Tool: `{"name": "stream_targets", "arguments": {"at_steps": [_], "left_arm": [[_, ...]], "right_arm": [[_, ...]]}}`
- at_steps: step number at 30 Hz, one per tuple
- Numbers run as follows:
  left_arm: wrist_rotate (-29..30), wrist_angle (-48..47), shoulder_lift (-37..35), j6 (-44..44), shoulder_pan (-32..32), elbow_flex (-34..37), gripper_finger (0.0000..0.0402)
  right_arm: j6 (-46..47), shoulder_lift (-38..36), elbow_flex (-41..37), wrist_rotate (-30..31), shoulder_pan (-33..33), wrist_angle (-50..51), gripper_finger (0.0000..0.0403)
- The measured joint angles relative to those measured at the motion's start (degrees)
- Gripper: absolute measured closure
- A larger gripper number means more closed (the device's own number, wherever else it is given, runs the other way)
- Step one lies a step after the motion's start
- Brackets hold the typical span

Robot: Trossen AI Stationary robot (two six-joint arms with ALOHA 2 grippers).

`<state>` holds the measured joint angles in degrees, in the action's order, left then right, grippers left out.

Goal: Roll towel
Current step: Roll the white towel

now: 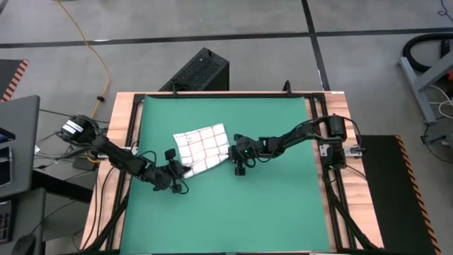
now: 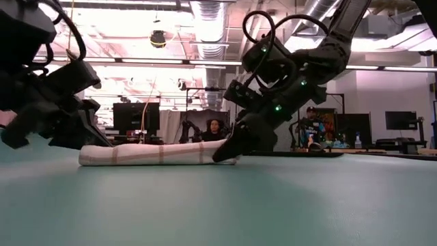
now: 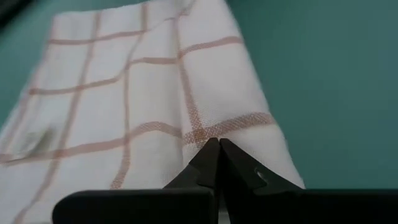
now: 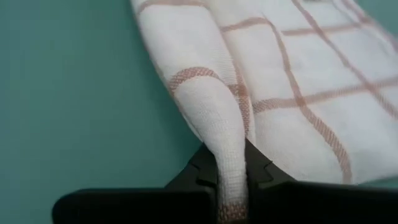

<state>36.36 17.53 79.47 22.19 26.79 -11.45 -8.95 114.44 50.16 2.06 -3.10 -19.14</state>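
The towel (image 1: 203, 147), white with a thin red grid, lies flat on the green mat (image 1: 283, 205) a little left of the middle; in the low view the towel (image 2: 157, 154) is a low, thick band. My left gripper (image 1: 180, 170) is shut at the towel's near-left end. My right gripper (image 1: 236, 154) is shut on cloth at the towel's right end. My left gripper has its shut fingertips (image 3: 214, 152) on the towel's top layer (image 3: 205, 132), close to one side edge. They slant down from the table's left. How much cloth lies between them I cannot see. The towel lies flat and slack on the mat. My right gripper pinches a raised ridge of cloth (image 4: 225, 146) between its two fingers, near the towel's right edge. The fingers slant down from the table's right side. The ridge runs back between them; the remaining towel stays on the mat.
The mat has free room on the near side and to the right of the towel. Wooden table borders (image 1: 120, 142) frame it. A black box (image 1: 202, 71) stands on the floor past the far edge. People sit in the room behind (image 2: 215, 128).
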Motion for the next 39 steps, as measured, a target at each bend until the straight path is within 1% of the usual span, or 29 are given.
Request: {"name": "stream_targets", "arguments": {"at_steps": [3,5,9,11,14,17,21,24,27,32,34,36,39], "left_arm": [[-3.98,-0.25,-2.47,1.28,0.0,-0.3,0.0401],[-7.87,-0.53,-3.52,2.78,0.05,-0.86,0.0402],[-13.36,-0.53,-4.25,5.77,0.11,-1.76,0.0402],[-15.26,-0.43,-4.29,7.03,0.11,-2.15,0.0402],[-17.63,-0.21,-4.29,7.92,0.11,-2.91,0.0402],[-20.49,-0.39,-4.29,8.51,0.11,-3.77,0.0402],[-22.64,-1.13,-4.27,8.63,0.17,-4.53,0.0402],[-22.21,-0.51,-4.29,8.47,0.2,-5.68,0.0402],[-21.5,-0.73,-4.38,8.49,0.36,-6.88,0.0402],[-21.29,-0.4,-4.38,7.95,1.75,-10.16,0.0402],[-20.72,-0.76,-4.38,5.72,2.9,-12.37,0.0402],[-18.82,-3.57,-4.4,1.98,4.17,-15.48,0.0402],[-13.85,-12.62,-3.46,-3.61,5.43,-19.16,0.0402]], "right_arm": [[6.49,-0.91,0.2,-1.69,1.62,1.87,0.0369],[10.32,-2.13,0.09,-3.56,3.21,3.8,0.0369],[20.93,-6.7,-0.03,-9.96,5.06,8.27,0.0369],[25.06,-8.73,-0.06,-12.21,5.44,10.6,0.0369],[32.14,-11.81,-0.35,-13.6,5.66,13.58,0.0369],[39.14,-14.25,-0.34,-18.27,5.19,13.92,0.0369],[43.93,-16.11,-0.2,-18.86,3.59,16.03,0.0369],[46.78,-14.69,-0.21,-18.85,1.82,19.18,0.0369],[47.13,-12.32,-0.03,-19.3,0.67,20.46,0.0369],[48.59,-7.56,0.04,-21.63,0.31,17.22,0.0369],[49.24,-6.7,0.12,-22.2,0.35,15.22,0.0369],[49.51,-6.59,0.11,-22.23,0.44,14.08,0.0369],[49.52,-6.59,0.03,-22.22,0.42,12.89,0.0369]]}}
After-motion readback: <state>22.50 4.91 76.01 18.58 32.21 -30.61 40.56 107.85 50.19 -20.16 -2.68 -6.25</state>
